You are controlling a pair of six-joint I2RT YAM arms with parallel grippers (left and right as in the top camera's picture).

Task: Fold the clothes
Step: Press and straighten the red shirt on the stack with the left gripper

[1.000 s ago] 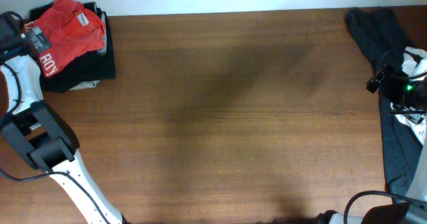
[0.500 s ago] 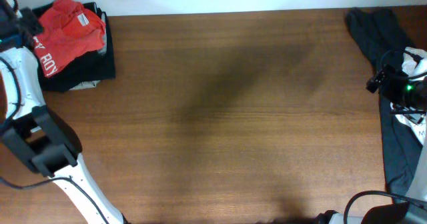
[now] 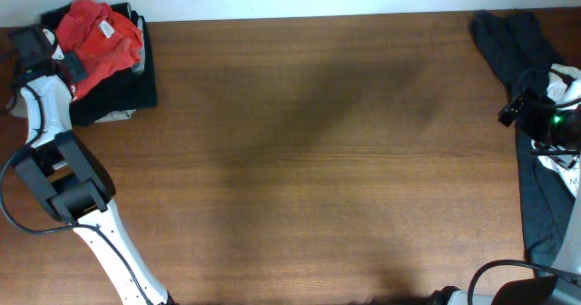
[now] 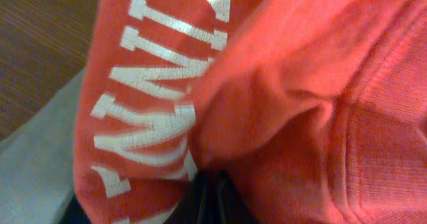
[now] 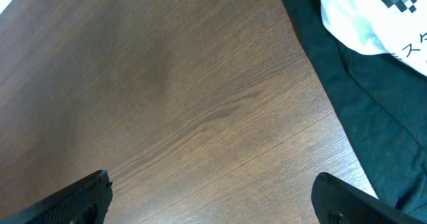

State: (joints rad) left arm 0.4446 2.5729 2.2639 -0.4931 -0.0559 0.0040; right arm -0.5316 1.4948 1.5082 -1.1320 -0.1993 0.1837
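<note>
Left claw (image 3: 73, 67) slid up against the red T-shirt (image 3: 104, 31), can't tell its grip. Right claw (image 5: 210, 191) gapes wide, far across the surface (image 3: 318, 160) from it.

I count one red-orange T-shirt (image 3: 102, 34) with white lettering. It lies on one dark stack (image 3: 123, 89); how many pieces that stack holds I cannot tell, though one pale edge (image 3: 116, 116) shows beneath. On the right I see one dark garment (image 3: 537, 173) and one white printed piece (image 5: 373, 17). One table (image 3: 309, 160) carries them. I have two: my left end effector (image 3: 62, 62) and my right end effector (image 5: 217, 201).
</note>
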